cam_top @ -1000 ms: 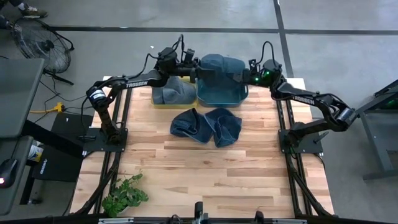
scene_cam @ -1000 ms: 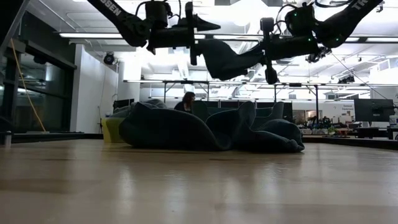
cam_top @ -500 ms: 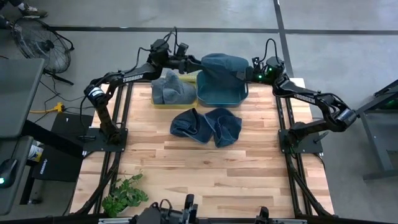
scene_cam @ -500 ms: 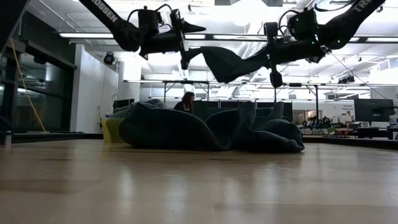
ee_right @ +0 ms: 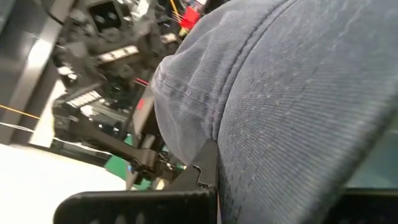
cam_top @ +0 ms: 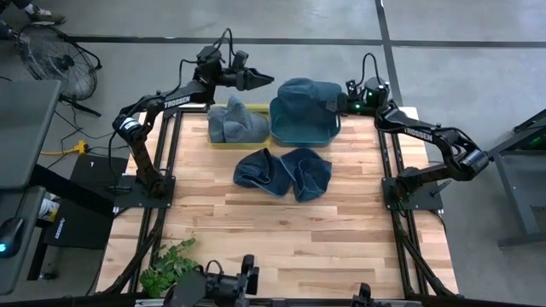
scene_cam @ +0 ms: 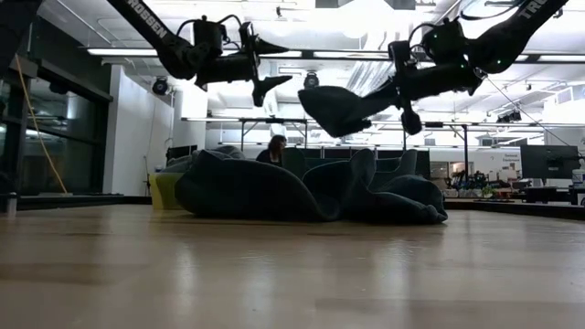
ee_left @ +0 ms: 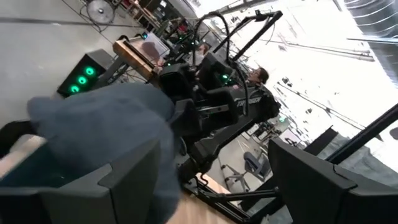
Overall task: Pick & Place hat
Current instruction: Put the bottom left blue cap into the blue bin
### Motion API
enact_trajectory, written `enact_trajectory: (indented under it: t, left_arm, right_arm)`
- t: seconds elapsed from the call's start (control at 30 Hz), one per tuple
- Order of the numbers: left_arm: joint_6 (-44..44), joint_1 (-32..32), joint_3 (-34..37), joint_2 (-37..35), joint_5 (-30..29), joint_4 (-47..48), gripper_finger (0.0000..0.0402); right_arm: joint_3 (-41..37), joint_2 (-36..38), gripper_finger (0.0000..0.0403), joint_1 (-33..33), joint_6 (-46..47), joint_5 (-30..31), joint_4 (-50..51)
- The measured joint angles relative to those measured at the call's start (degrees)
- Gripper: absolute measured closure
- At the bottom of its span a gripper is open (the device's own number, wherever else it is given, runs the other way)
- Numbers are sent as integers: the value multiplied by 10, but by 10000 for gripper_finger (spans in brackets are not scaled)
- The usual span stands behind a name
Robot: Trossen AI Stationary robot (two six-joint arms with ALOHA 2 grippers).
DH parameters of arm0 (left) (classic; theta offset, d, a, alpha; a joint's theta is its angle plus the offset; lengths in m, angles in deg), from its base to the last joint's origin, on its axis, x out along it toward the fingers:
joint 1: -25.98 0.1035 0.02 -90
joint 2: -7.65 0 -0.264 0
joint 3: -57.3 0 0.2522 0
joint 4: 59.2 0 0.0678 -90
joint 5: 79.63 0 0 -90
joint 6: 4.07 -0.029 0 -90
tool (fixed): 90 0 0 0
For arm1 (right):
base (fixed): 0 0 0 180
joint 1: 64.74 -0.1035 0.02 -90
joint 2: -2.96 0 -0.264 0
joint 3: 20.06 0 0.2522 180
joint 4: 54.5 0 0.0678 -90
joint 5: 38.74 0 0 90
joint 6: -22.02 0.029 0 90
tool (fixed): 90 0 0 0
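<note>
A blue-grey denim hat (cam_top: pixel 303 91) hangs in the air over the blue bin (cam_top: pixel 304 130) at the table's far edge, with my right gripper (cam_top: pixel 339 102) shut on its right end. In the low view the hat (scene_cam: pixel 340 107) droops leftward from that gripper (scene_cam: pixel 399 91). My left gripper (cam_top: pixel 263 81) stands open just left of the hat, over the yellow bin's far side, holding nothing. It shows open in the low view (scene_cam: pixel 272 68) too. A second hat (cam_top: pixel 239 125) lies in the yellow bin (cam_top: pixel 223 143). My right gripper pinches the hat's right-hand edge (ee_right: pixel 255 168) between its two fingers (ee_right: pixel 205 171), coming level from the table's right side. The hat is lifted clear above the blue bin. It sags down and to the left from the hold, its free end (scene_cam: pixel 315 100) lowest.
Two more denim hats (cam_top: pixel 282 173) lie crumpled side by side on the wooden table in front of the bins. A small plant (cam_top: pixel 171 266) stands at the near left corner. The table's near half is bare wood.
My left gripper has let go of the hat's left end and swung toward the table's left, rolling as it went. The hat, before stretched between both grippers, now droops from my right gripper alone, its left end fallen lower.
</note>
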Motion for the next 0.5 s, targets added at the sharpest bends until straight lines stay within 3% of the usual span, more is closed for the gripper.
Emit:
enact_trajectory:
  t: [0.2,0.5]
  left_arm:
    - [8,-1,0,0,49,-13,108]
    - [20,-19,0,-18,70,-21,108]
  right_arm:
    - [0,0,402,0,-14,0,32]
    - [0,-3,402,-8,-18,2,67]
